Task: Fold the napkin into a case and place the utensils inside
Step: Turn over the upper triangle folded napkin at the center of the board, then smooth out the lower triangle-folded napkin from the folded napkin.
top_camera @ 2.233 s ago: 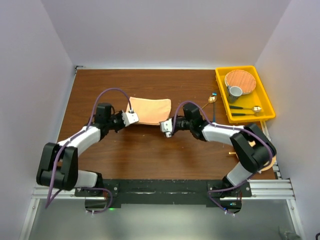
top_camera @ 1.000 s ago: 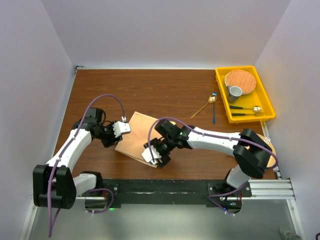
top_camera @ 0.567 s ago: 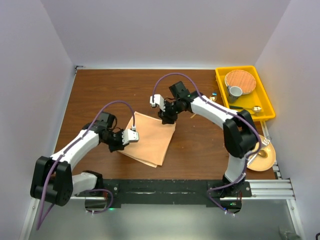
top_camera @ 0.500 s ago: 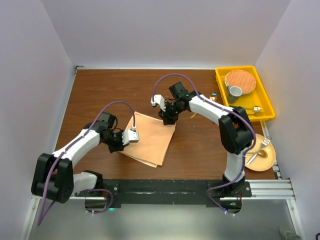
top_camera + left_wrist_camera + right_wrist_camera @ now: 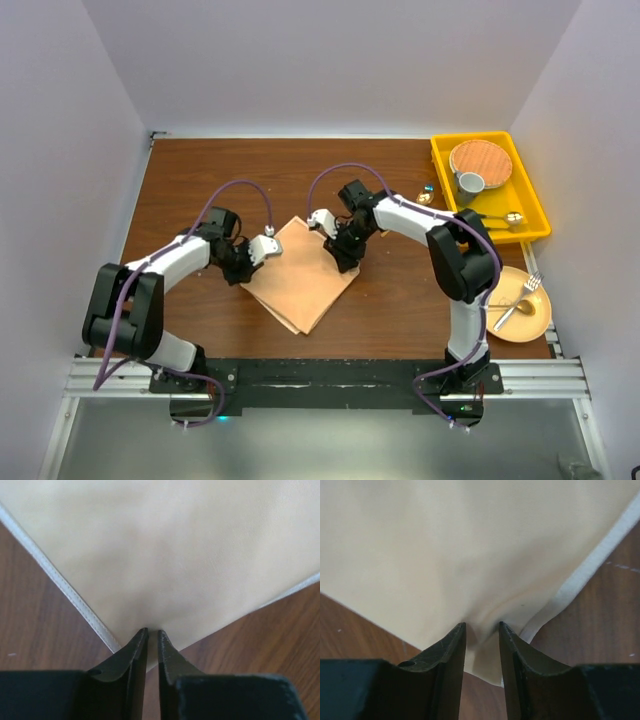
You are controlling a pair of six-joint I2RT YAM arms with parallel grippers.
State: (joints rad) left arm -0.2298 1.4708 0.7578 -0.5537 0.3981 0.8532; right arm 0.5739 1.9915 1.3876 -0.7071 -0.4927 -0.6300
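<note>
1. The peach satin napkin (image 5: 310, 280) lies folded on the brown counter (image 5: 200, 180), turned like a diamond between the two arms.
2. The left tool (image 5: 152, 634) has its jaws almost together, pinching the cloth's left corner right at the white hem.
3. The right tool (image 5: 481, 630) stands slightly wider, with a puckered bit of the napkin's opposite corner caught between its jaws.
4. A gold spoon (image 5: 424, 198) lies on the counter just beside the yellow tray (image 5: 505, 238).
5. A fork (image 5: 520, 303) rests on the wood-toned plate (image 5: 537, 323) at the near right edge, well apart from the napkin.
</note>
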